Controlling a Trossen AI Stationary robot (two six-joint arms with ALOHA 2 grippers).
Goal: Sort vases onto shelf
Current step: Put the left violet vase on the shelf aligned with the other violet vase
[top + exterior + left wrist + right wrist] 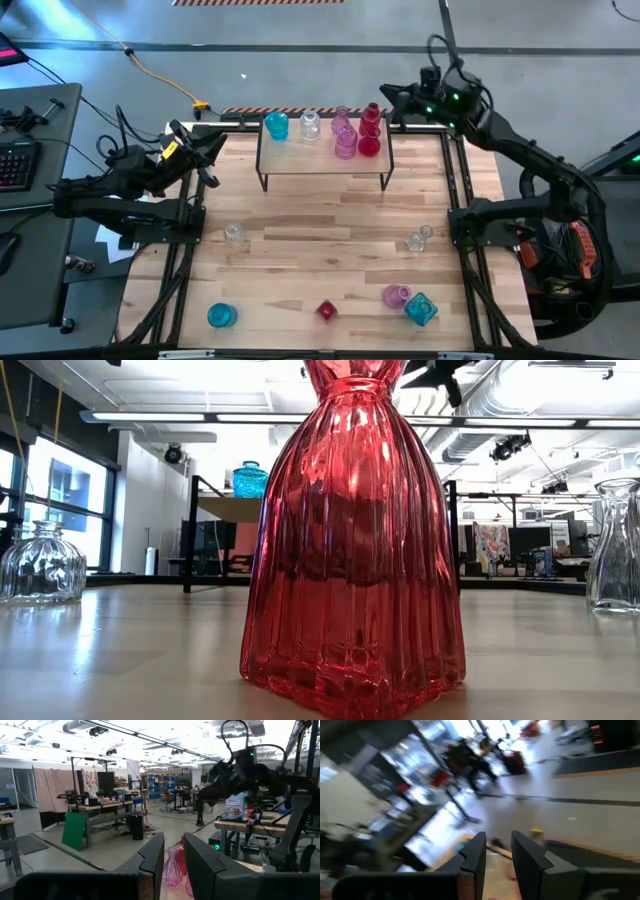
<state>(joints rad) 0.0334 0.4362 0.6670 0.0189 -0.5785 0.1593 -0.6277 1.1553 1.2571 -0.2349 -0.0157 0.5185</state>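
The shelf point(300, 157) stands at the table's far middle. On its wood top stand a teal vase point(276, 125), a clear vase point(310, 125), pink vases point(344, 138) and red vases point(370, 132). On the table stand two clear vases point(234, 236) point(418, 239), a teal vase point(221, 316), a small red vase point(326, 310), a pink vase point(396, 295) and a faceted teal vase point(421, 308). My left gripper point(212, 152) hovers at the table's far left corner, narrowly open and empty point(174, 855). My right gripper point(390, 97) hangs beyond the shelf's right end, narrowly open and empty point(498, 852).
The low view is filled by the red vase point(350, 540), with clear vases on either side point(40, 565) point(615, 545). Bare wood lies between the shelf and the near row of vases. A keyboard desk point(30, 140) stands left of the table.
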